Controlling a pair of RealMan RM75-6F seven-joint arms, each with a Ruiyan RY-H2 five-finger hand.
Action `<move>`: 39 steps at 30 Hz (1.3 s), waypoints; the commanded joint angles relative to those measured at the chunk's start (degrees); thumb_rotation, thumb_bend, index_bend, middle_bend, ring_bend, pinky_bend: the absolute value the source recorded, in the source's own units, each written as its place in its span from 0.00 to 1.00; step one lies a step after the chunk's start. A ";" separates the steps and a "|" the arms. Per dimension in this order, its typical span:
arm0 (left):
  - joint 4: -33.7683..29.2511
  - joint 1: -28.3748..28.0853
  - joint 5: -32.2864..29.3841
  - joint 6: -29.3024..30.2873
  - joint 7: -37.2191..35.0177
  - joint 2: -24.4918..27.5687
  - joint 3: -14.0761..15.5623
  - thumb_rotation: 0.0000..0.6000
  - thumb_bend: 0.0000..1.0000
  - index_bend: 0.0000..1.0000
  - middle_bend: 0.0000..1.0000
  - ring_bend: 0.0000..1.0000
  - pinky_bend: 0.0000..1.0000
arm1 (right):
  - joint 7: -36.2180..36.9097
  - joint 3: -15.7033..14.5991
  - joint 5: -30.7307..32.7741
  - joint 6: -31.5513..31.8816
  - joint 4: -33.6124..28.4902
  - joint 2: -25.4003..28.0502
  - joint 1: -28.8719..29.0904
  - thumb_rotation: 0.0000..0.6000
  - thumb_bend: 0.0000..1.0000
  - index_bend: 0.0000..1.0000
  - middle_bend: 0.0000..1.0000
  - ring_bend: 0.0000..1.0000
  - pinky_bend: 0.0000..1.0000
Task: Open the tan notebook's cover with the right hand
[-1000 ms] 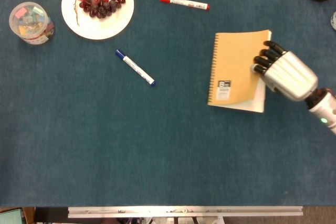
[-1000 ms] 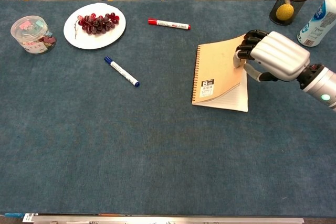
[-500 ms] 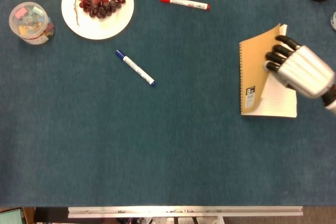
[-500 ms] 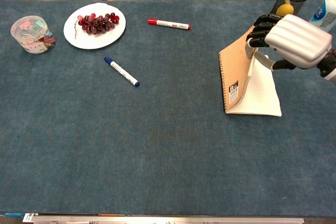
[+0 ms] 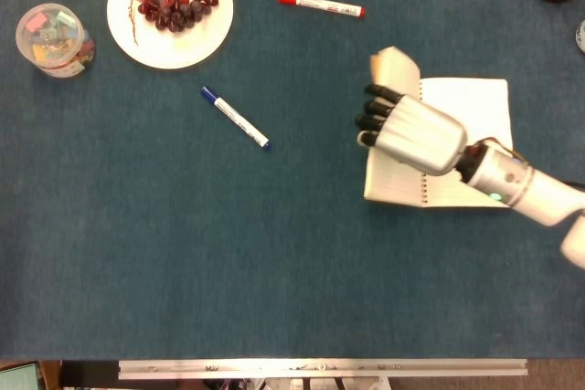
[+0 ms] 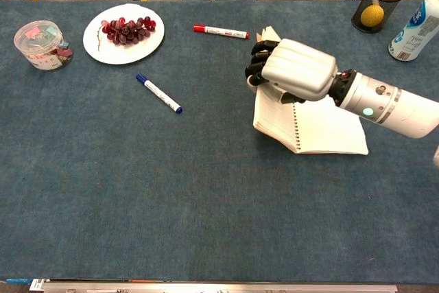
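Observation:
The tan notebook [image 5: 466,107] lies open at the right of the table, with a white lined page [image 6: 329,128] showing to the right of the spiral. My right hand [image 5: 411,130] is over the spiral and holds the cover [image 5: 395,68] with fingers curled around its edge. The cover is swung past the spiral to the left and tilts above the table; its tan corner [image 6: 270,33] sticks out above the right hand [image 6: 291,70]. Most of the cover is hidden under the hand. My left hand is in neither view.
A red marker [image 5: 320,5] lies behind the notebook and a blue pen [image 5: 235,118] to its left. A white plate [image 5: 128,29] of grapes and a clear tub [image 5: 53,38] stand far left. A mesh cup [image 6: 374,8] and a bottle [image 6: 415,22] stand at the back right.
My right hand has carried the cover from the notebook's right side over the spiral to the left. The notebook, dragged right earlier, has stayed about where it was, and its white page is exposed.

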 commanded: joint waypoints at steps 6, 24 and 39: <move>-0.06 0.01 0.14 -0.20 -0.10 0.16 0.17 1.00 0.41 0.25 0.14 0.18 0.11 | -1.90 -1.09 -0.22 -4.59 2.43 -3.59 1.84 1.00 0.52 0.65 0.42 0.28 0.24; 0.06 0.43 0.38 0.70 -0.96 0.58 0.06 1.00 0.41 0.25 0.14 0.18 0.11 | -11.06 2.89 5.87 -3.78 -4.73 -2.79 -1.44 1.00 0.17 0.09 0.06 0.00 0.03; 2.88 -1.30 0.89 0.39 0.45 -2.82 -1.60 1.00 0.41 0.25 0.15 0.18 0.11 | -20.98 4.36 18.65 1.42 -29.61 22.03 -15.68 1.00 0.29 0.37 0.35 0.23 0.33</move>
